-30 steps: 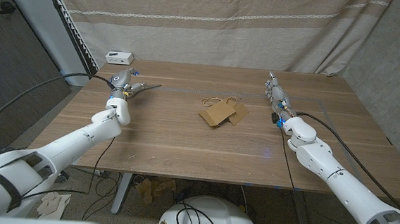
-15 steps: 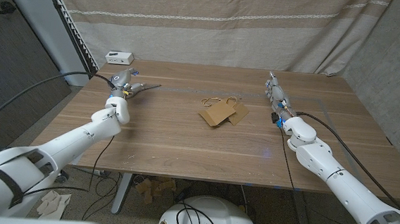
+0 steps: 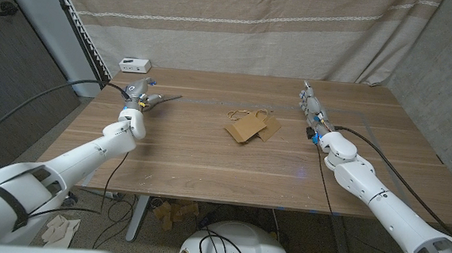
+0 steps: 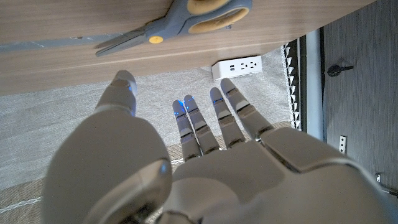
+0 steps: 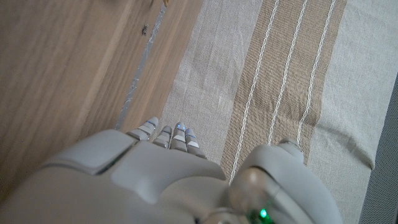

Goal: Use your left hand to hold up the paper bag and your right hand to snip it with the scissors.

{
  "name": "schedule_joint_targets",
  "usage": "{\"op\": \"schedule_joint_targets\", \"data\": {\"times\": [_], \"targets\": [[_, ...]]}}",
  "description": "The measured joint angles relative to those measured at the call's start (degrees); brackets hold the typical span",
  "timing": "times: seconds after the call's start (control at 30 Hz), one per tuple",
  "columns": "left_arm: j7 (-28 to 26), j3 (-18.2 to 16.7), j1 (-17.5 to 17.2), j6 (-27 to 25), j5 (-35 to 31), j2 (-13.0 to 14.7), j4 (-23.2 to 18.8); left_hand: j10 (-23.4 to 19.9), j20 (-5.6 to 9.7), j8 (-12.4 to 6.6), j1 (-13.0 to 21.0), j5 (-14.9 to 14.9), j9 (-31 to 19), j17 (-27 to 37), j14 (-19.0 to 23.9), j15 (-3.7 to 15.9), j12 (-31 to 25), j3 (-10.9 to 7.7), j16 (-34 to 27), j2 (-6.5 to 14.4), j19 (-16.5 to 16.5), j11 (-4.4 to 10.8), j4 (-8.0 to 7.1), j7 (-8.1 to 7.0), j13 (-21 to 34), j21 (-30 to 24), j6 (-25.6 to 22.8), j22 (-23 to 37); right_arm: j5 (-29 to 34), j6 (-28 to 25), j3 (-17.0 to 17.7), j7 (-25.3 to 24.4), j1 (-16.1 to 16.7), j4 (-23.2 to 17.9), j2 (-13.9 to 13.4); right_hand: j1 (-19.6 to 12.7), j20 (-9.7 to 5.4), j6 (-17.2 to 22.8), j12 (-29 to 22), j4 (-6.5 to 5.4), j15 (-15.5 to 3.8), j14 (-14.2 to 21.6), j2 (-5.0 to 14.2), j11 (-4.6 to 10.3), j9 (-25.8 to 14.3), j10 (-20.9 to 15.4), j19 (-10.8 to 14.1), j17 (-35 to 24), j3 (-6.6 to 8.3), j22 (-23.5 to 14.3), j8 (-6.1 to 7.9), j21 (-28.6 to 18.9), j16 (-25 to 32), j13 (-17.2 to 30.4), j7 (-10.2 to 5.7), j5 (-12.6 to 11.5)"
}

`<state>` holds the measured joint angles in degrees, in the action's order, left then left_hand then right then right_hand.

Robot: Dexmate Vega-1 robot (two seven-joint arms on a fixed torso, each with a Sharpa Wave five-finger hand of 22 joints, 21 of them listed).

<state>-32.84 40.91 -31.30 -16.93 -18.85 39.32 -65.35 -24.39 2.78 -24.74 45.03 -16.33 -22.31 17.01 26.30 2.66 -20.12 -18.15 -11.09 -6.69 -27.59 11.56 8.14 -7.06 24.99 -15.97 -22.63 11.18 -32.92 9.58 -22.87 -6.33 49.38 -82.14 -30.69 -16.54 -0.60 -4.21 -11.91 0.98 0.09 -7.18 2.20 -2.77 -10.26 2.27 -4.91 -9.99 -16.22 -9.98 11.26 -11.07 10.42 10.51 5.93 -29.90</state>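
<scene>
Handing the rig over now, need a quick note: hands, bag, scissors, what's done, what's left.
Left hand: holds nothing, fingers apart, at the table's far left; the scissors lie just beside it, closed, untouched.
Right hand: holds nothing, fingers straight, at the far right.
Paper bag: flat on the wooden table mid-way between the hands, handles toward the back.
Done: nothing yet.
Left: left hand lifts the bag; right hand gets the scissors, which lie on the left hand's side, and snips.
</scene>
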Motion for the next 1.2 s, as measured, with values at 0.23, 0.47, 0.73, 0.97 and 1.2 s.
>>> {"op": "schedule_joint_targets", "data": {"times": [0.23,0.47,0.73,0.97,1.2], "targets": [[0.11,0.80,0.86,0.02,-0.64,-0.30,1.34,-0.40,0.00,-0.27,0.00,-0.24,0.27,-0.27,-0.62,0.00,0.03,0.00,0.00,0.00,-0.01,0.40,0.00,-0.62,-0.56,0.30,-1.24,0.00,0.04,-0.26,-0.12,0.09,-0.33,-0.04,-0.10,0.00,0.00,0.00,0.00,0.00,-0.14,-0.15,0.00,0.00,0.00,0.00,0.00,0.00,0.00,0.00,0.00,0.00,0.00,0.00,0.00,0.00],[-0.30,1.74,1.83,0.03,-1.23,-0.77,2.86,-1.76,-0.20,-0.49,0.00,-0.24,0.65,-0.53,0.43,0.01,0.47,0.00,-0.40,0.00,0.63,0.50,0.00,-1.15,-1.05,0.74,-2.37,0.13,0.07,-0.37,-0.32,0.34,-0.71,0.33,0.07,-0.31,0.00,0.00,0.00,0.00,-0.32,-0.32,0.30,0.00,0.00,0.00,0.00,0.00,0.00,0.00,0.00,0.00,0.00,0.00,0.00,0.00],[-0.40,3.28,2.89,-0.67,-2.81,-0.99,4.27,-2.60,-0.11,-0.71,0.00,-0.51,0.63,-0.53,0.43,0.00,0.47,0.00,-0.89,0.00,1.53,0.72,0.00,-1.43,-1.09,0.96,-2.66,0.17,0.07,-0.69,-0.40,0.41,-0.98,0.41,0.09,-0.31,0.00,0.00,0.00,-0.01,-0.31,-0.31,0.30,0.00,0.00,0.00,0.00,0.00,0.00,0.00,0.00,0.00,0.00,0.00,0.00,0.00],[1.00,4.49,3.85,-2.11,-3.68,-1.15,4.70,-3.09,-0.11,-0.93,0.00,-0.66,0.63,-0.78,1.05,0.00,0.47,-0.24,-0.89,0.00,2.15,0.62,0.24,-1.53,-1.08,1.40,-3.37,0.16,0.07,-1.00,-0.47,0.51,-1.20,0.48,0.09,-0.31,0.00,-0.23,0.00,-0.01,-0.31,-0.31,0.30,0.00,0.00,0.00,0.00,0.00,0.01,0.00,0.00,0.00,0.00,0.00,-0.22,0.00],[1.98,5.73,4.69,-2.97,-4.95,-1.33,5.59,-3.71,-0.11,-1.56,0.39,-0.66,0.36,-0.63,1.76,0.11,0.18,-0.42,-1.28,0.39,2.14,0.61,0.05,-2.15,-0.92,1.40,-3.99,0.16,0.06,-1.27,-0.51,0.50,-1.25,0.48,0.06,-0.31,0.00,-0.22,0.00,-0.03,-0.31,-0.31,0.30,0.00,0.00,0.00,0.00,0.00,0.03,0.00,0.00,0.00,0.00,0.00,-0.22,0.00]]}}
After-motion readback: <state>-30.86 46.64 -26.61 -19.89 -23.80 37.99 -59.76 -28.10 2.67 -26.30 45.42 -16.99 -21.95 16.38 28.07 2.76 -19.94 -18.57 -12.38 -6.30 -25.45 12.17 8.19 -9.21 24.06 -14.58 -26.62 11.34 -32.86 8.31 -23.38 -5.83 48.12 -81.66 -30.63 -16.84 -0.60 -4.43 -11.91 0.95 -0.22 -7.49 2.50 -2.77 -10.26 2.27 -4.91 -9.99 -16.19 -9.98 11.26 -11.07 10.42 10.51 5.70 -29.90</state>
